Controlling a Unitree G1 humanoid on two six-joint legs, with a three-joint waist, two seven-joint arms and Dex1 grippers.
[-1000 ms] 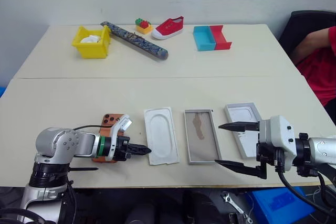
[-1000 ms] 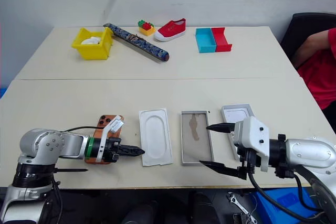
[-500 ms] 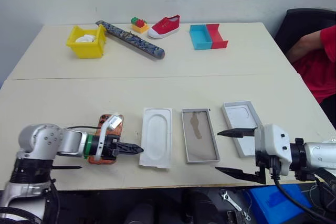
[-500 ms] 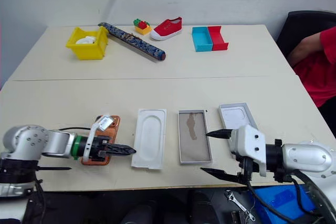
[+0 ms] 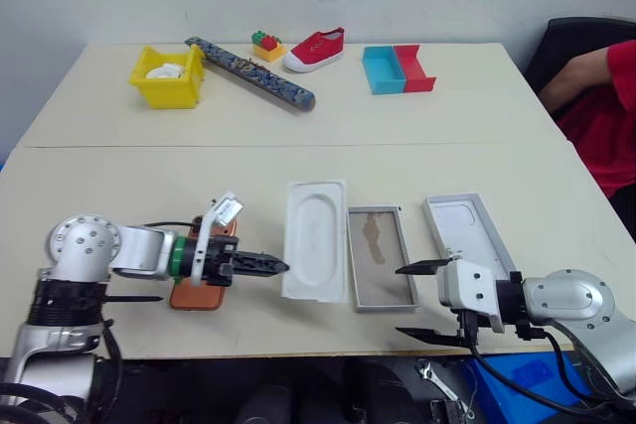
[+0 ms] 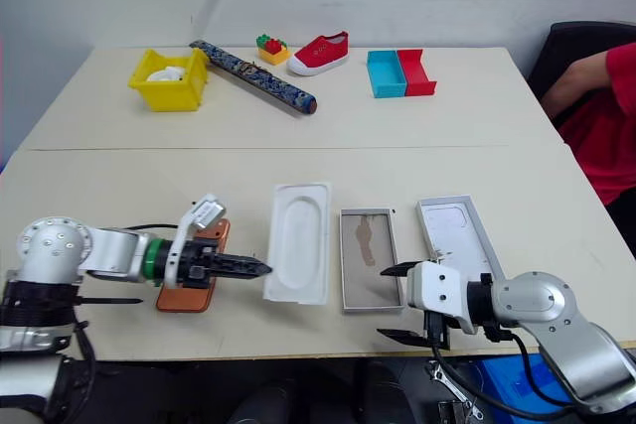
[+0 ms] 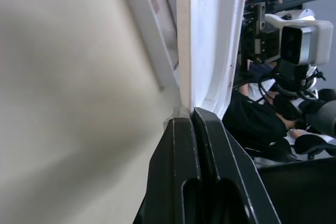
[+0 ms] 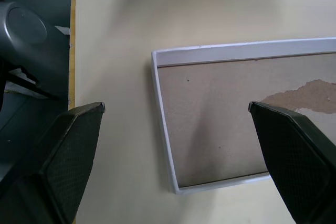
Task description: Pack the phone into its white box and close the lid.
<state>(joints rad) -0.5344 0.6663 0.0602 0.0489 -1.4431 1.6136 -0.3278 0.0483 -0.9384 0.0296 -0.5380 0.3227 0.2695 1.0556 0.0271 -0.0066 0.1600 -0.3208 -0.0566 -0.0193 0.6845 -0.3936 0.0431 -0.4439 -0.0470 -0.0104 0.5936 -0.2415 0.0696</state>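
The orange phone (image 5: 194, 295) lies flat near the table's front left, partly hidden by my left wrist. My left gripper (image 5: 279, 266) is shut on the near left edge of a flat white insert (image 5: 316, 245) with an oval hollow, which it holds tilted up off the table; the left wrist view shows that edge pinched at the fingertips (image 7: 186, 113). To the insert's right lies the white box (image 5: 380, 270) with its grey-brown floor, then the lid (image 5: 467, 235). My right gripper (image 5: 399, 301) is open and low at the box's near end (image 8: 220, 108), which lies between its fingers.
At the back of the table are a yellow bin (image 5: 166, 76), a long patterned roll (image 5: 253, 73), toy bricks (image 5: 265, 44), a red shoe (image 5: 316, 49) and blue and red trays (image 5: 397, 69). A person in red (image 5: 601, 106) sits at the right edge.
My left gripper has risen with the insert's edge, so the insert now stands tilted off the table. My right gripper has sunk toward the near end of the box, still open.
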